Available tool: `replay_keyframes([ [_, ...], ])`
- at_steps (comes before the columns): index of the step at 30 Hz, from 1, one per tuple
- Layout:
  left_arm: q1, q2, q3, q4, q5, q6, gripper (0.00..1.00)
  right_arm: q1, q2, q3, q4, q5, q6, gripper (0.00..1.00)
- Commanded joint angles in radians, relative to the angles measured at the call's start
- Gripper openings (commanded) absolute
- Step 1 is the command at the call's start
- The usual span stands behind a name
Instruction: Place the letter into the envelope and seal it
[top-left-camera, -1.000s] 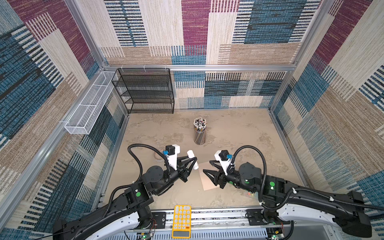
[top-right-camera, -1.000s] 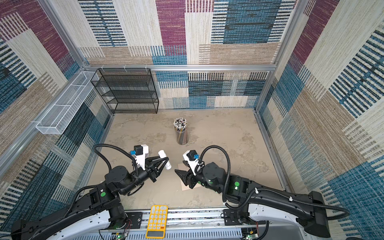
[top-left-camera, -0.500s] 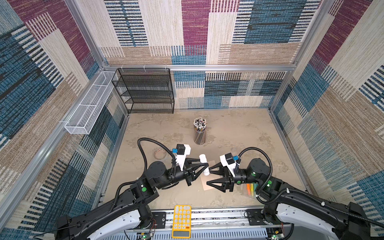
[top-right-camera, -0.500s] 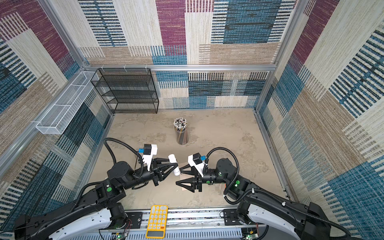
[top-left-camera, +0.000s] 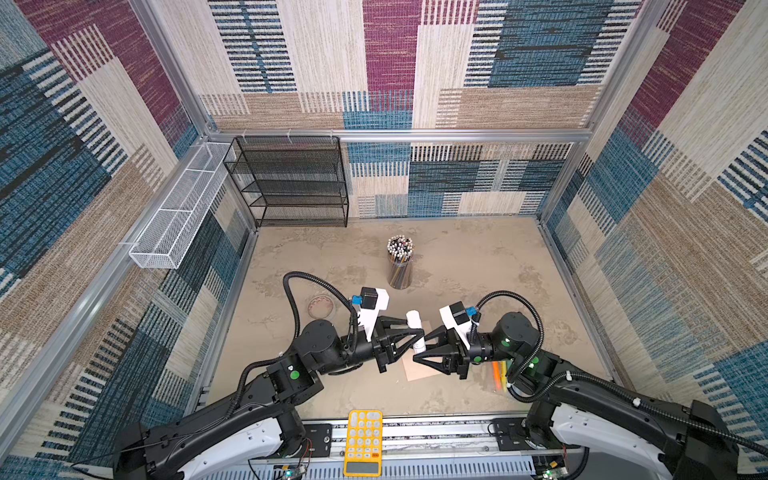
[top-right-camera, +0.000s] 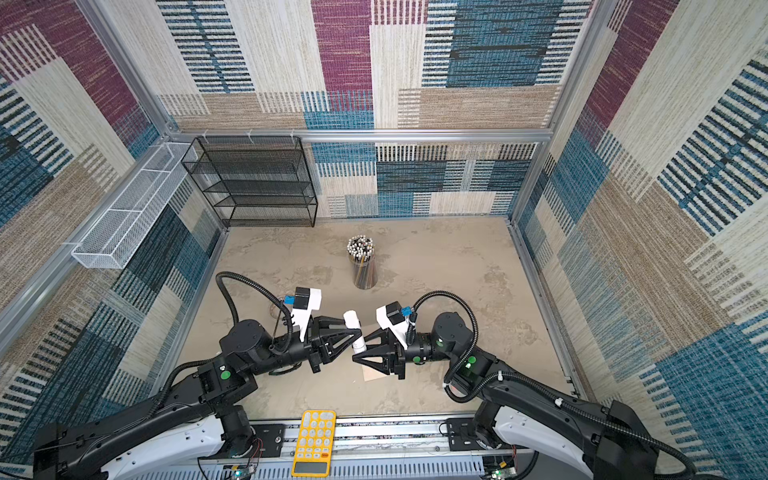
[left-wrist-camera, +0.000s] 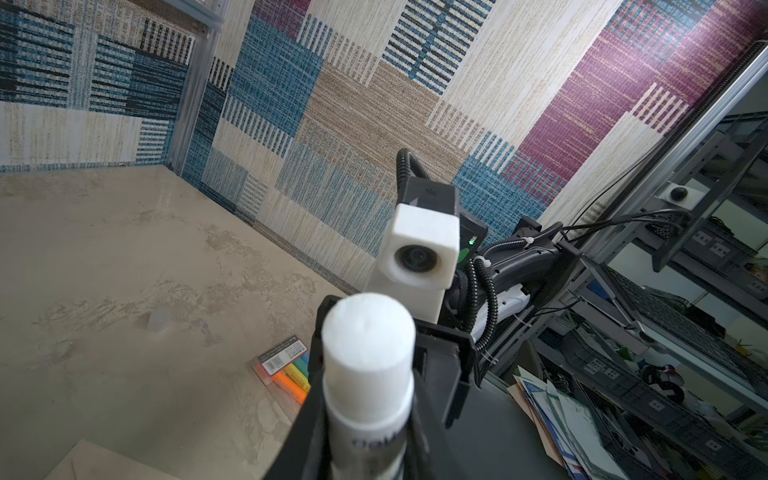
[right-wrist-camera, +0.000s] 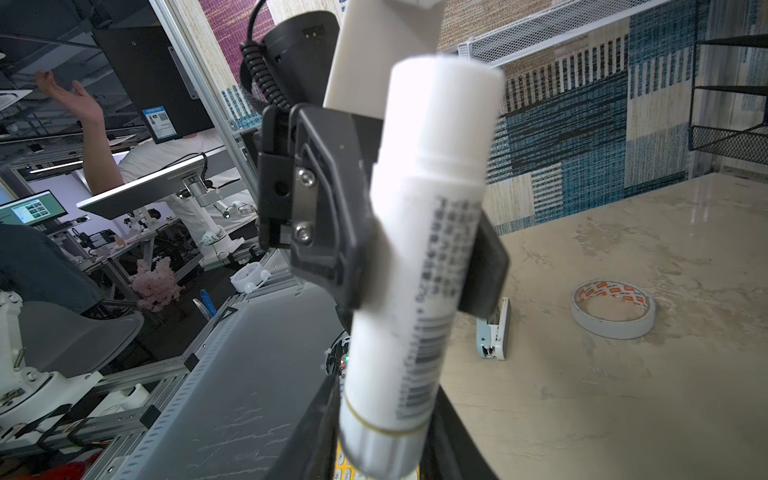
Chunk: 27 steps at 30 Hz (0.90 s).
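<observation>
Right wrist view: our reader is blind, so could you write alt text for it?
A white glue stick fills the close-up, clamped at mid-length in the left gripper's black jaws. Behind it on the table lie a tape roll and a stapler.

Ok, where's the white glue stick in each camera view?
In a top view: glue stick just below centre.
In a top view: glue stick below centre, slightly left.
Left wrist: bottom centre, end toward camera.
Right wrist: centre, filling the height.
Landmark: left gripper clamped on it.

Patchwork woven walls (top-left-camera: 390, 62), mottled tabletop (top-left-camera: 478, 257) (beige)
</observation>
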<state>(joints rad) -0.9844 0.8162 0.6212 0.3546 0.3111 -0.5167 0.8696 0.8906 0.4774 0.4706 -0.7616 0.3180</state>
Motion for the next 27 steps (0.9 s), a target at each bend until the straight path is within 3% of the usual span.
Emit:
replay_keyframes([
  [1, 0.002, 0.010, 0.013, 0.015, -0.026, 0.023, 0.00, 0.000, -0.002, 0.007, 0.036, -0.043, 0.012, 0.29],
  [12, 0.001, 0.044, 0.037, -0.066, -0.059, 0.053, 0.00, -0.002, -0.013, 0.018, 0.014, -0.024, 0.028, 0.22],
  [20, -0.002, 0.043, 0.028, -0.105, -0.109, 0.067, 0.00, -0.002, -0.046, 0.027, -0.004, -0.006, 0.052, 0.29],
  [27, -0.006, 0.055, 0.035, -0.123, -0.128, 0.078, 0.00, -0.001, -0.051, 0.031, -0.013, 0.009, 0.056, 0.28],
])
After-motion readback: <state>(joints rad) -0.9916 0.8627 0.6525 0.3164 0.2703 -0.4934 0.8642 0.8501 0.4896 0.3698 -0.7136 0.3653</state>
